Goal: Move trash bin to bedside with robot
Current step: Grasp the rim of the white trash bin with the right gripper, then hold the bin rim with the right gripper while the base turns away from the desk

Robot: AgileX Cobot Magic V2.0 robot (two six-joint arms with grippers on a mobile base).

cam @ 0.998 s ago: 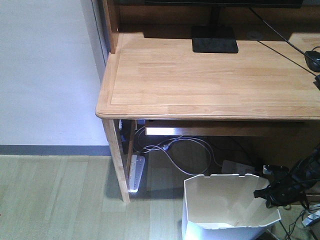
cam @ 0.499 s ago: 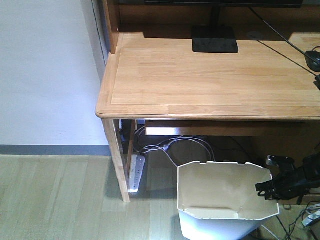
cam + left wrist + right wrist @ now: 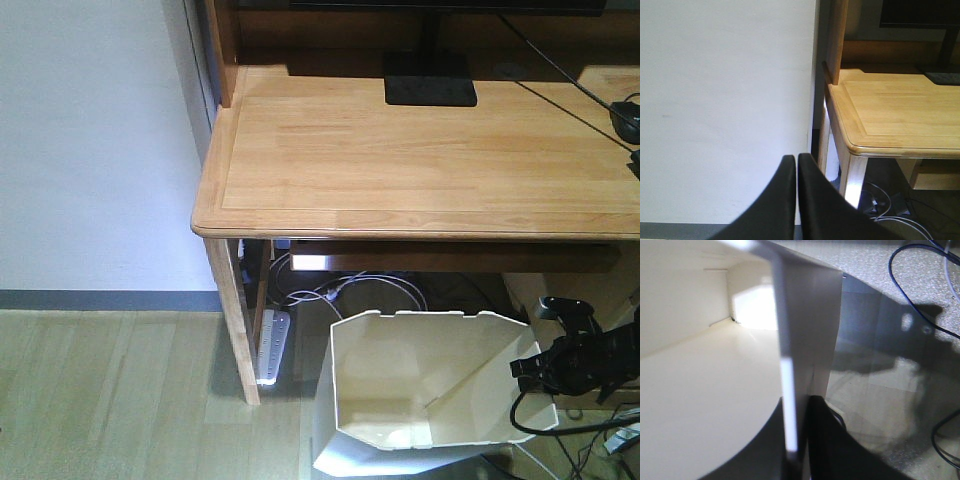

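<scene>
Pale wood-plank floor [image 3: 120, 400] meets a white wall [image 3: 90, 150] with grey skirting. A light wooden desk [image 3: 400, 150] stands above the black right gripper [image 3: 535, 368], which is clamped on the right rim of the white faceted plastic trash bin [image 3: 400, 380]. The bin is tilted to that gripper's left, under the desk's front edge. Beyond it lie a white power strip [image 3: 272, 345] and grey cables [image 3: 350, 290]. The right wrist view alone shows the bin wall pinched between the fingers [image 3: 825, 440]. The left wrist view shows the black left gripper [image 3: 796, 200] pressed closed on nothing, facing the wall.

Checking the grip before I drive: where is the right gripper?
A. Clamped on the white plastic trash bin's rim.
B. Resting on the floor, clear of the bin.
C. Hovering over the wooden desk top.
A: the right wrist view shows the white plastic trash bin wall pinched between the right gripper jaws.
</scene>
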